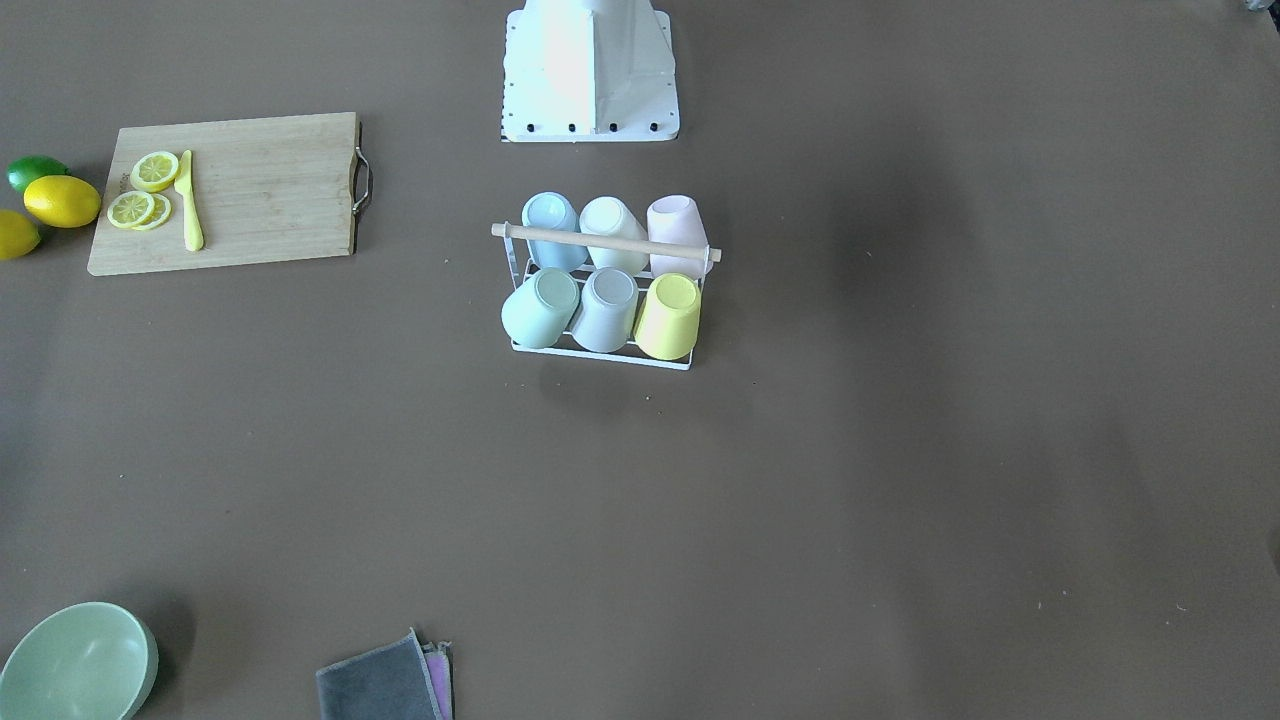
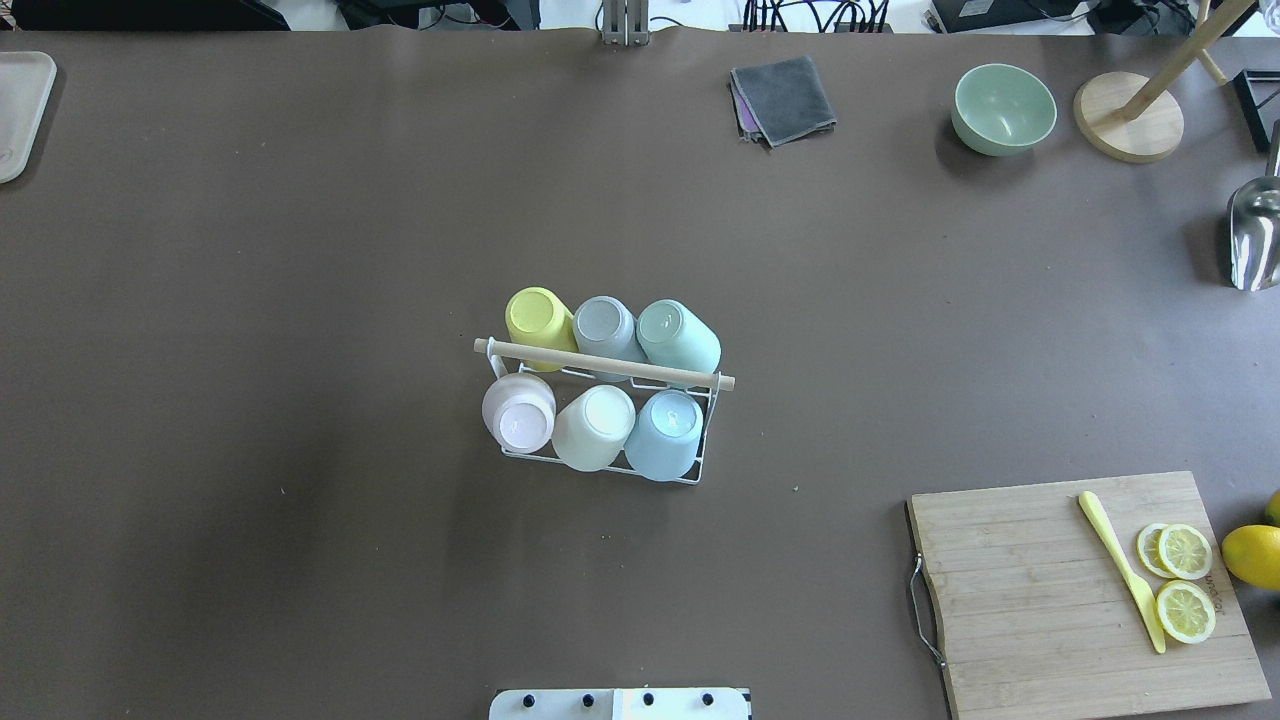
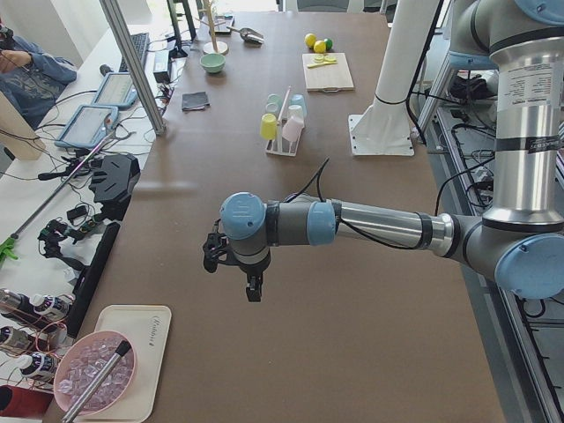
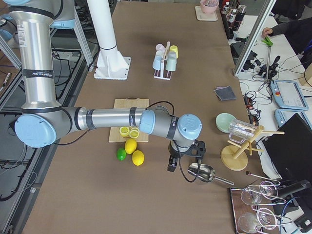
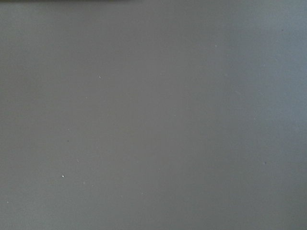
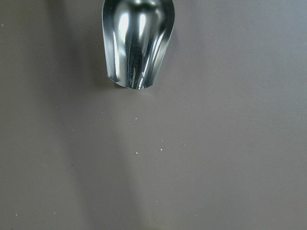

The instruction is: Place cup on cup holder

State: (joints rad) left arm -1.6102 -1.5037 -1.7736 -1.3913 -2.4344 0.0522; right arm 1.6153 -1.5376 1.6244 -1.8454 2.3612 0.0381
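Note:
The white wire cup holder with its wooden rod [image 2: 600, 364] stands mid-table, also in the front view [image 1: 600, 242]. Several pastel cups sit upside down on its prongs in two rows, among them a yellow cup [image 2: 538, 315], a pink cup [image 2: 519, 412] and a blue cup [image 2: 666, 433]. My left gripper [image 3: 253, 291] hangs over bare table far from the holder; it shows only in the left side view, so I cannot tell if it is open. My right gripper [image 4: 171, 165] is near a metal scoop [image 6: 136, 43], likewise impossible to judge. No fingers show in either wrist view.
A cutting board [image 2: 1060, 600] with lemon slices and a yellow knife [image 2: 1120, 570] lies at the near right, whole lemons [image 1: 60, 200] beside it. A green bowl [image 2: 1003, 108], grey cloth [image 2: 783, 98], wooden stand [image 2: 1130, 125] and tray [image 2: 20, 110] line the far edge.

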